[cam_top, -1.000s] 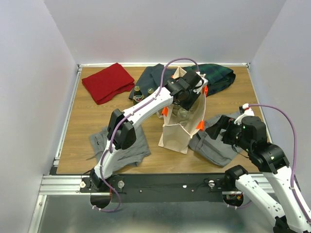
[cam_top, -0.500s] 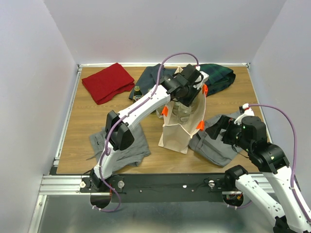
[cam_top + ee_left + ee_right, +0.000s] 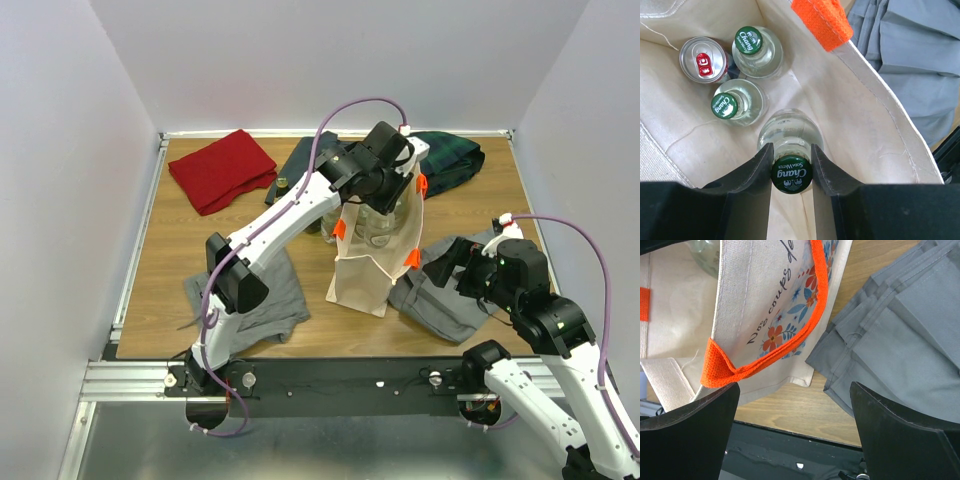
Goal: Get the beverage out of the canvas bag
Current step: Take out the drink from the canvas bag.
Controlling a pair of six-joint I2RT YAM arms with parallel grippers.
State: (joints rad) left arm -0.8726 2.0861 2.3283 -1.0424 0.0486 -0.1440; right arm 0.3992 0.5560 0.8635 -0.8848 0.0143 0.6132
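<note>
The beige canvas bag [image 3: 368, 268] with orange handles [image 3: 412, 258] stands upright mid-table. My left gripper [image 3: 383, 200] reaches down into its open top. In the left wrist view the gripper [image 3: 791, 152] is shut on the neck of a clear glass bottle with a green cap [image 3: 791, 173], held above the bag's floor. Two more green-capped bottles [image 3: 748, 40] [image 3: 724, 105] and a red-tabbed can [image 3: 702, 59] stand inside the bag. My right gripper [image 3: 455, 262] [image 3: 794, 390] is open and empty, well above the table beside the bag's right side [image 3: 765, 305].
Grey folded clothes [image 3: 445, 300] [image 3: 900, 335] lie right of the bag. Another grey garment [image 3: 255, 300] lies front left, a red cloth [image 3: 220, 168] back left, dark clothes [image 3: 450, 160] at the back. A bottle [image 3: 283, 186] stands on the table left of the bag.
My left arm has risen, lifting the held bottle higher inside the bag. The right arm has not moved.
</note>
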